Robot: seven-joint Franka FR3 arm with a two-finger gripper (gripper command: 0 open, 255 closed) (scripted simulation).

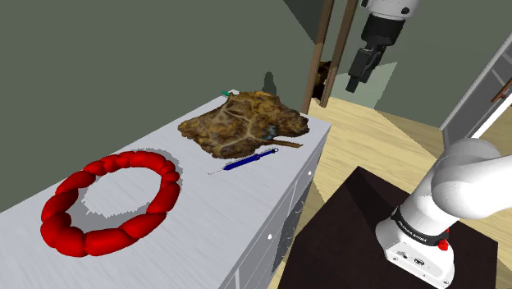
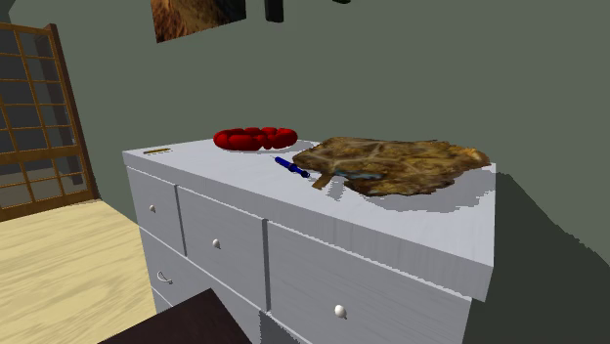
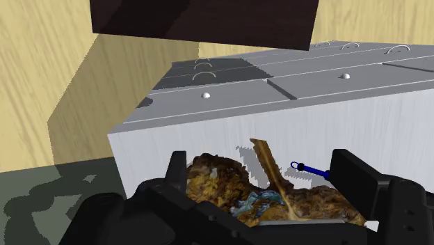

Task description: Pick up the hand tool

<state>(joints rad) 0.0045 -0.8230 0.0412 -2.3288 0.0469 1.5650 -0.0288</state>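
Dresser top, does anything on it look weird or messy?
Yes: a ragged, lumpy brown mass sprawls across one end of the dresser, looking like litter. The thin blue hand tool lies loose beside it, and the red ring sits neatly apart.

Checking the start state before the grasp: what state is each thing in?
Gripper: open, empty, raised clear of the dresser.
Blue hand tool: lying flat on the dresser top, untouched.
Red ring: lying flat on the top.
Brown mottled sheet: lying flat, beside the tool.
Drawers: shut.
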